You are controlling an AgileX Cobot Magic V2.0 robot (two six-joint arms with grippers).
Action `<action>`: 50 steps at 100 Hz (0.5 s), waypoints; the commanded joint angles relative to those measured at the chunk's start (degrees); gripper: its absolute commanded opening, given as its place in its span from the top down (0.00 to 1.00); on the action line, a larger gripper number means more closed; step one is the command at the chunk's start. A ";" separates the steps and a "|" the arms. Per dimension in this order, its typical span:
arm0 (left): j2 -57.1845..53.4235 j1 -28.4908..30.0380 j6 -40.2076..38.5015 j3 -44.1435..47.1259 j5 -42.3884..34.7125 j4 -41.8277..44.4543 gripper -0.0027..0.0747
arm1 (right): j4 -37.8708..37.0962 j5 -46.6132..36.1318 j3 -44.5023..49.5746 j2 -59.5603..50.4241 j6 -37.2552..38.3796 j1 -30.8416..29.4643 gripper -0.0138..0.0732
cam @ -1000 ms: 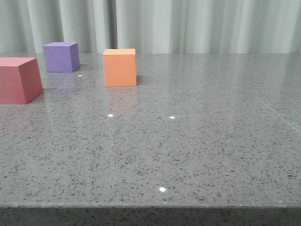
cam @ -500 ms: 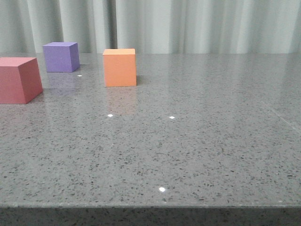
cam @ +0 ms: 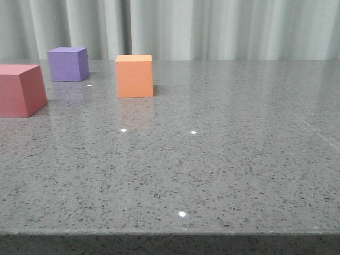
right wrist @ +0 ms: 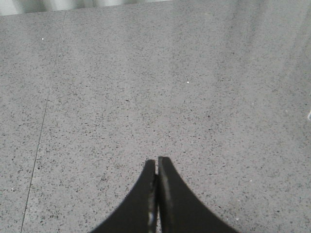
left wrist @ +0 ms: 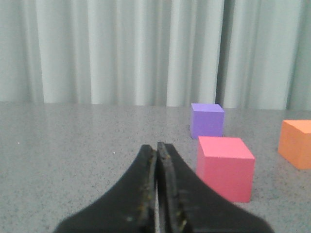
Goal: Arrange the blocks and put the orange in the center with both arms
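Three cubes stand on the grey speckled table [cam: 212, 159]. The orange block [cam: 135, 76] is left of middle toward the back, the purple block [cam: 67, 64] farther back and left, the pink-red block [cam: 20, 90] at the left edge. Neither gripper shows in the front view. In the left wrist view my left gripper [left wrist: 156, 148] is shut and empty, with the pink-red block [left wrist: 225, 167] just beside it, the purple block [left wrist: 207, 120] beyond and the orange block [left wrist: 297, 143] at the frame edge. My right gripper [right wrist: 156, 164] is shut and empty over bare table.
A pale pleated curtain [cam: 212, 29] hangs behind the table's far edge. The table's front edge [cam: 170, 232] runs along the bottom of the front view. A thin seam [right wrist: 43, 121] crosses the tabletop in the right wrist view.
All three blocks sit a few pixels further left in the front view than before, a slight shift of the whole view. Nothing was gripped or released.
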 commanded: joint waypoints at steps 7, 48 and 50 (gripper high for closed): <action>5.29 0.05 -0.61 -11.66 4.14 -1.01 0.99 | -1.77 -3.35 -1.51 0.21 -0.14 -0.47 0.92; 31.12 0.05 -0.61 -40.93 33.84 -0.09 0.99 | -1.77 -3.36 -1.51 0.21 -0.14 -0.47 0.92; 32.21 0.05 -0.61 -41.91 34.74 -0.09 0.99 | -1.77 -3.36 -1.51 0.21 -0.14 -0.47 0.92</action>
